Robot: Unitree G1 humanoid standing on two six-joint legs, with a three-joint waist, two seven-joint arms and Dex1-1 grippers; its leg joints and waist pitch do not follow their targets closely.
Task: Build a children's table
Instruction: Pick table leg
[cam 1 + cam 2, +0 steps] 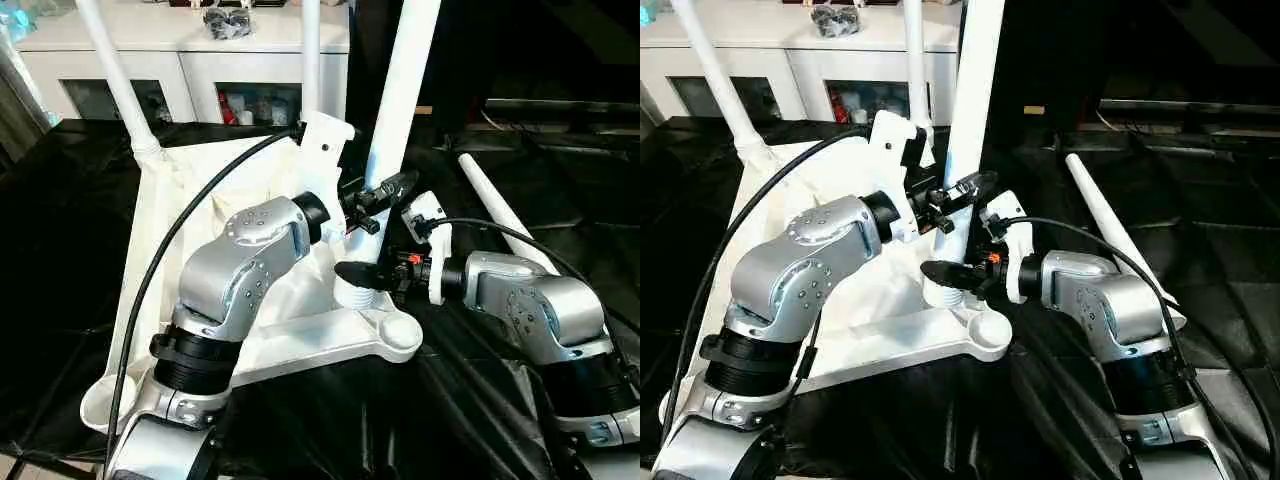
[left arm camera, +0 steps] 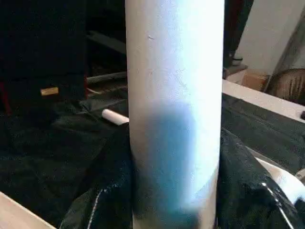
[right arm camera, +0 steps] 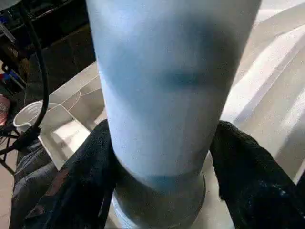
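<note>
Both claws, left claw (image 1: 375, 205) above right claw (image 1: 372, 272), clasp a tapered white tube leg (image 1: 400, 120) apparently seated in the upturned white plastic tabletop (image 1: 330, 340); two legs stand beyond, a fourth leg (image 1: 500, 215) lies loose right of them.

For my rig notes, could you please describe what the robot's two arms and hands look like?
Both forearms are rounded silver shells with small screw holes above ribbed black joints. The left hand and right hand each have two black fingers on a white bracket, with red specks at the right one's base. A black cable loops along each arm.
</note>
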